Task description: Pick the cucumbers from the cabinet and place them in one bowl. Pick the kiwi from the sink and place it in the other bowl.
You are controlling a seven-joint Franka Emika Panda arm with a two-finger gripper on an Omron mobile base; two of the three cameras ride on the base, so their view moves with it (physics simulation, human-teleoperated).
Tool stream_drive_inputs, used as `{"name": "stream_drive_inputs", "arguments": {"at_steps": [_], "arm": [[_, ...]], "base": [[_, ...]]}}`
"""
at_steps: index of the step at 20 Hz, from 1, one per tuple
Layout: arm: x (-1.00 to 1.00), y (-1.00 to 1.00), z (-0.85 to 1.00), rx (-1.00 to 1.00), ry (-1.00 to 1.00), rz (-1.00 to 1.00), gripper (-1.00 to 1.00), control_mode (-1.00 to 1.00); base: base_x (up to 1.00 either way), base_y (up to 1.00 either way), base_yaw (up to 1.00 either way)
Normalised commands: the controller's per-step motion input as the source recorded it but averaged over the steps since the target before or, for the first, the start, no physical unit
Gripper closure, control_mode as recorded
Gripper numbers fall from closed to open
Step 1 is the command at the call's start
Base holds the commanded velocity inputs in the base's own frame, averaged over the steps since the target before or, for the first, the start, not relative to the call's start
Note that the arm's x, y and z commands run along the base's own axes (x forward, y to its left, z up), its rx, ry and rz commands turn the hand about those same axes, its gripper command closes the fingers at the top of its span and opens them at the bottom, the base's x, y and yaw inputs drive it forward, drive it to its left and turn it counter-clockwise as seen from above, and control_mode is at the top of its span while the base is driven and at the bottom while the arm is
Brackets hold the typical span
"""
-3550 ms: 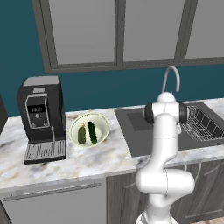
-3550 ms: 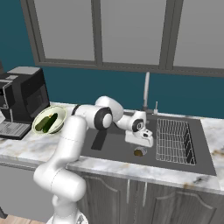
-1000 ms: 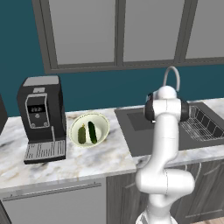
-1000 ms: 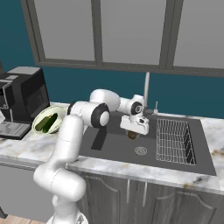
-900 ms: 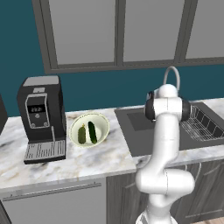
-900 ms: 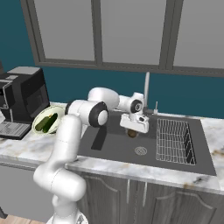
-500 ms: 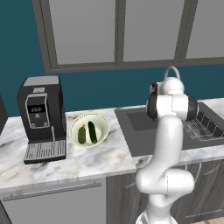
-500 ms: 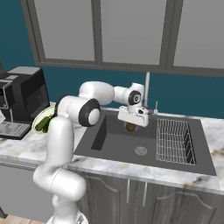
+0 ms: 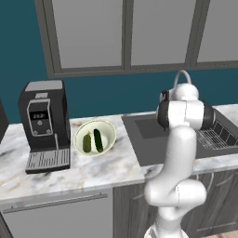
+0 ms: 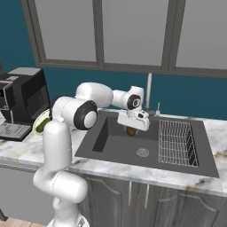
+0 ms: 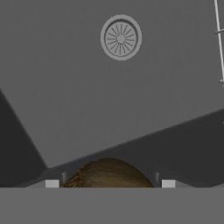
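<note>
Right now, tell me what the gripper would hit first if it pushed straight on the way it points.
Holding the kiwi, the gripper points down into the sink; it would probably meet the bare basin floor first, short of the drain.

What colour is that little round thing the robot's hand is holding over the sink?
Brown and fuzzy-looking: the kiwi, clearest in the hand view, held above the dark grey sink.

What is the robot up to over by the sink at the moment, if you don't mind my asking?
The arm's gripper is shut on the brown kiwi and holds it above the sink, clear of the basin floor and its drain. Both cucumbers already lie in the cream bowl on the counter beside the coffee machine. The kiwi is not in a bowl yet.
</note>
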Motion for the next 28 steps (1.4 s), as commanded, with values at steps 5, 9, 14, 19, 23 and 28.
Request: {"name": "stream_drive_inputs", "arguments": {"at_steps": [5, 9, 14, 19, 23, 28], "arm": [[0.00, 0.00, 0.00, 0.00, 0.00, 0.00, 1.00, 1.00], [0.00, 0.00, 0.00, 0.00, 0.00, 0.00, 1.00, 1.00], [0.00, 0.00, 0.00, 0.00, 0.00, 0.00, 1.00, 1.00], [0.00, 0.00, 0.00, 0.00, 0.00, 0.00, 1.00, 1.00], [0.00, 0.00, 0.00, 0.00, 0.00, 0.00, 1.00, 1.00], [0.00, 0.00, 0.00, 0.00, 0.00, 0.00, 1.00, 1.00]], "base": [[-0.28, -0.10, 0.00], [-0.16, -0.26, 0.00], [-0.26, -0.45, 0.00], [-0.38, -0.44, 0.00], [0.00, -0.60, 0.04], [0.03, -0.59, 0.04]]}}
